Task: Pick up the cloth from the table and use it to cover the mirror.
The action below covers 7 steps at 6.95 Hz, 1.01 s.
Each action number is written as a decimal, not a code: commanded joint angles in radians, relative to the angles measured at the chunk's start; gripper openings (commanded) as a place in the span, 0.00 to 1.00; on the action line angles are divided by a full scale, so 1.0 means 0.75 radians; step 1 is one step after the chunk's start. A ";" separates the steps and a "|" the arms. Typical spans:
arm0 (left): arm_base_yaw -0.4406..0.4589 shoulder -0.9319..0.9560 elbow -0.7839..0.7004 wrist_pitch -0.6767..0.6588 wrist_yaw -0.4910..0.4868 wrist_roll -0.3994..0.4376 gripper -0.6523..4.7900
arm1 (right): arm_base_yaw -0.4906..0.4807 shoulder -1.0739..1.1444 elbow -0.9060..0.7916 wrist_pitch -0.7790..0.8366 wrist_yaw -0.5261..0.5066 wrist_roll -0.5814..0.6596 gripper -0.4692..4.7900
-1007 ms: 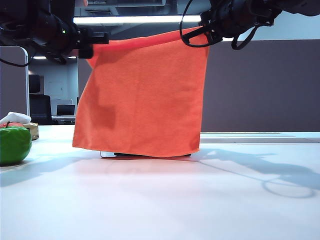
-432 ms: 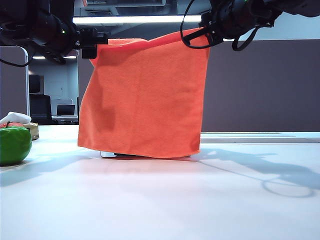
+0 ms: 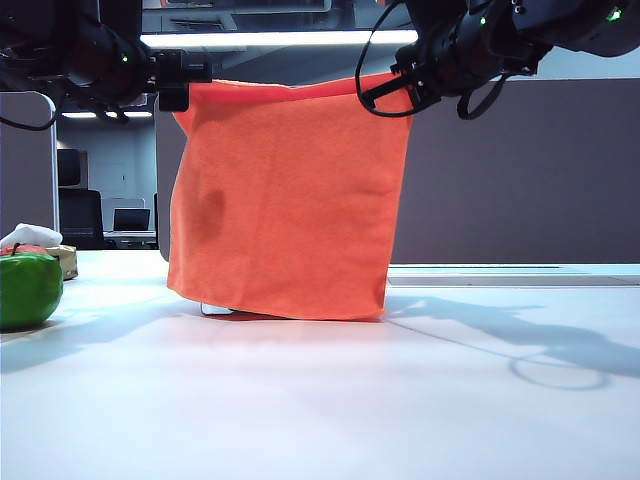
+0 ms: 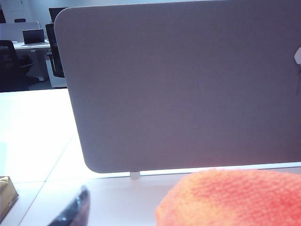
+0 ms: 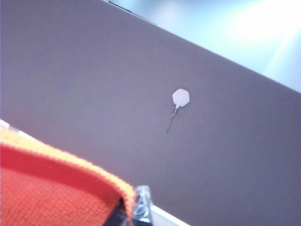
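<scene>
Left gripper [image 3: 172, 85] sits at the upper left corner of the cloth [image 3: 285, 195], jaws parted, the corner just beside its fingers; whether it touches them cannot be told. Below and outboard of it, a green object [image 3: 28, 290] and a white cloth lump [image 3: 28, 236] rest near the left edge of the table [image 3: 320, 400]. Between the grippers, the cloth hangs as a curtain, its lower hem just above the table, hiding the mirror except a pale corner [image 3: 214, 309]. Right gripper [image 3: 392, 92] is clamped on the cloth's upper right corner; the hem [image 5: 70, 162] enters its fingers [image 5: 141, 202]. Beyond it stands a grey-brown partition panel [image 3: 520, 170]; bare table lies below.
</scene>
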 commanded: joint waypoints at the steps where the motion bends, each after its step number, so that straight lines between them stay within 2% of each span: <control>1: -0.001 -0.002 0.005 -0.010 -0.008 0.001 0.64 | -0.015 0.034 0.114 -0.033 0.007 0.002 0.08; 2: -0.001 -0.002 0.005 -0.010 -0.008 0.001 0.64 | -0.015 0.042 0.123 -0.038 0.007 0.001 0.08; 3: -0.001 -0.002 0.005 0.003 -0.009 0.001 0.69 | -0.018 0.061 0.135 -0.052 0.008 0.001 0.08; 4: -0.001 0.013 0.053 0.040 -0.010 0.001 0.69 | -0.034 0.077 0.135 -0.079 0.007 0.002 0.08; 5: -0.001 0.050 0.108 0.016 -0.009 0.000 0.61 | -0.034 0.077 0.136 -0.080 0.007 0.001 0.08; 7: -0.001 0.084 0.147 -0.036 -0.009 0.001 0.61 | -0.036 0.077 0.135 -0.081 0.007 0.001 0.08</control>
